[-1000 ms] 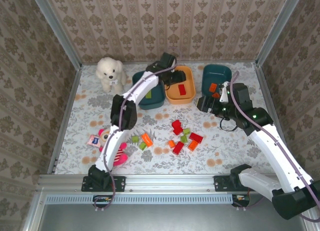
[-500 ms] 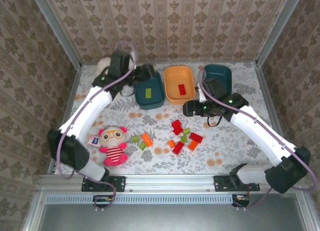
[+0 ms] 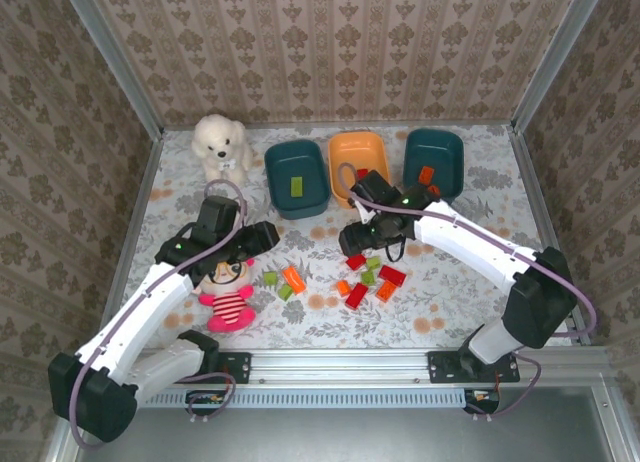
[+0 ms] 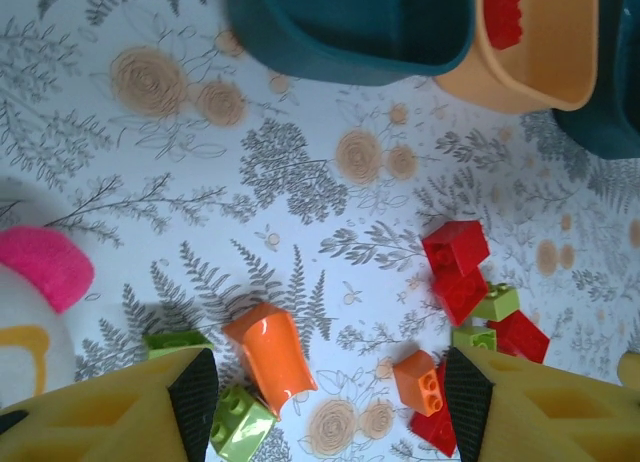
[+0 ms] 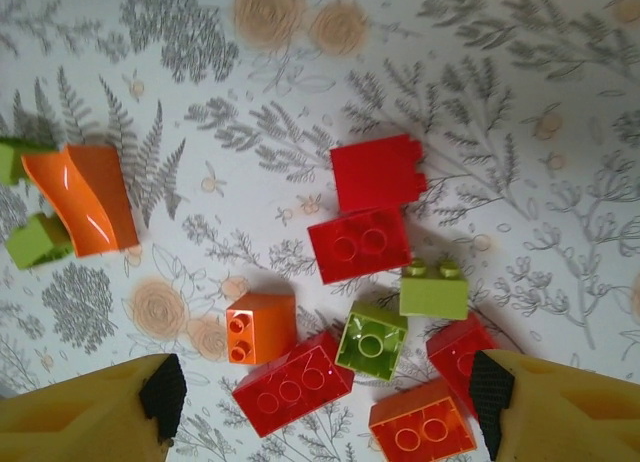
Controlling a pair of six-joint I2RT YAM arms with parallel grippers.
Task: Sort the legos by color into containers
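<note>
Patterned wallpaper walls in a floral-print surface [image 3: 450, 294]. Along its 12 o'clock edge three containers stand in a row, just beside one another. At 11 o'clock is the left teal container [image 3: 295, 162], holding one green lego [image 3: 296, 188]. At 12 o'clock is the orange container [image 3: 360, 145] with a red lego [image 4: 503, 12] inside. At 1 o'clock is the right teal container [image 3: 438, 145] with an orange-red lego [image 3: 426, 174] in it. A white plush dog [image 3: 222, 147] sits at 10 o'clock, and a striped doll [image 3: 231, 300] lies at 8 o'clock.

The loose legos [image 3: 356, 296] are scattered on the surface around its middle and toward 6 o'clock: red, orange and light green bricks in a close cluster. A curved orange lego [image 5: 85, 212] and two green ones lie a little apart at the cluster's 9 o'clock side.

The right gripper [image 5: 328, 392] hangs over the cluster with its fingers spread and nothing between them. Red, green and orange bricks lie below the gap, none of them grasped.

The left gripper [image 4: 330, 394] is released too, its jaws wide and empty. It sits above the surface between the doll and the curved orange lego, which lies near its 9 o'clock finger [image 4: 195, 397] in the wrist view.
</note>
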